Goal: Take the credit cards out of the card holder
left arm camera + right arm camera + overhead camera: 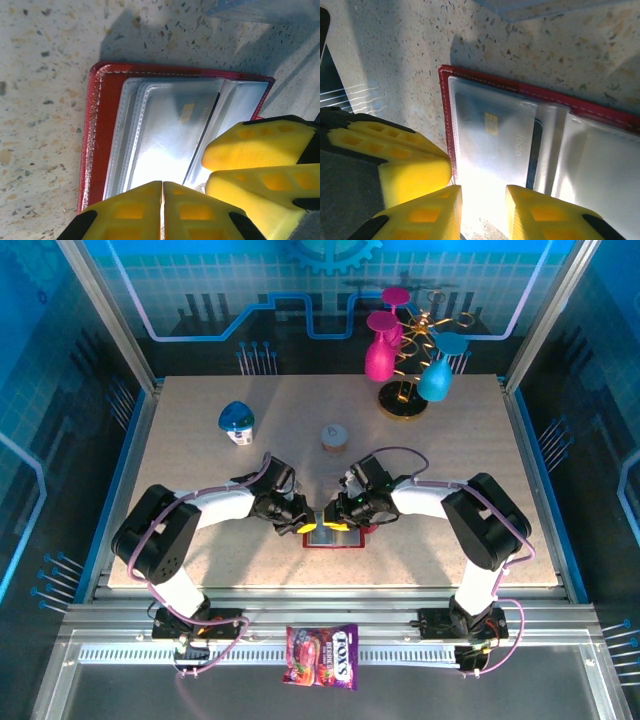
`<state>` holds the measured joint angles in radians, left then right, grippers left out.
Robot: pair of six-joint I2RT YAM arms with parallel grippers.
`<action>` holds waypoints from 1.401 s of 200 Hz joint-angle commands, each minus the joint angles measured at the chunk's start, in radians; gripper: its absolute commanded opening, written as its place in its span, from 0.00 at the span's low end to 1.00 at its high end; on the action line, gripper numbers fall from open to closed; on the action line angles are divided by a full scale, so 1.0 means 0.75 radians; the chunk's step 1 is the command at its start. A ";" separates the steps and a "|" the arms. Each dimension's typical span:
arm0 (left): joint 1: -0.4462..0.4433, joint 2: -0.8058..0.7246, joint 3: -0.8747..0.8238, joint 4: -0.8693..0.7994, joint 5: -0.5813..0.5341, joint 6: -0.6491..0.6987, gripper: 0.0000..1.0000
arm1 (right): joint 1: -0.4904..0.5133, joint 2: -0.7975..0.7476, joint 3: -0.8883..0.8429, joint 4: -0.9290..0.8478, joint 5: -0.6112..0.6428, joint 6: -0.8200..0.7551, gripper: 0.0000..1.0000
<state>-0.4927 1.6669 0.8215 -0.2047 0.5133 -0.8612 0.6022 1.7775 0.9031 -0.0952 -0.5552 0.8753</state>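
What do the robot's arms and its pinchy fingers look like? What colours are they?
The left arm and right arm have chunky black joints joined by smooth white tubes, with a thin purple cable looping along each. The left gripper and right gripper have blocky bright yellow fingers, dimpled like waffles, on black backs.

Your left arm point(215, 505) and right arm point(425, 502) are white with bulky black joints and looping purple cables point(400, 451). The left pincer point(162, 210) and right pincer point(484, 212) wear yellow, pocketed fingers point(130, 212).
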 commanded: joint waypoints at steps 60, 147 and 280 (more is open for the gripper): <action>0.012 0.028 -0.026 -0.046 0.014 0.038 0.07 | 0.016 0.046 0.003 -0.036 0.001 -0.015 0.31; 0.012 0.048 -0.027 -0.046 0.012 0.036 0.07 | 0.013 0.038 0.023 -0.119 0.050 -0.054 0.32; 0.011 0.072 -0.047 -0.043 0.016 0.016 0.07 | 0.009 0.005 0.023 -0.185 0.103 -0.087 0.38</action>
<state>-0.4927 1.6974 0.8131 -0.2039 0.5182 -0.8574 0.6022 1.7977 0.9165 -0.1528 -0.5358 0.8299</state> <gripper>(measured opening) 0.075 0.375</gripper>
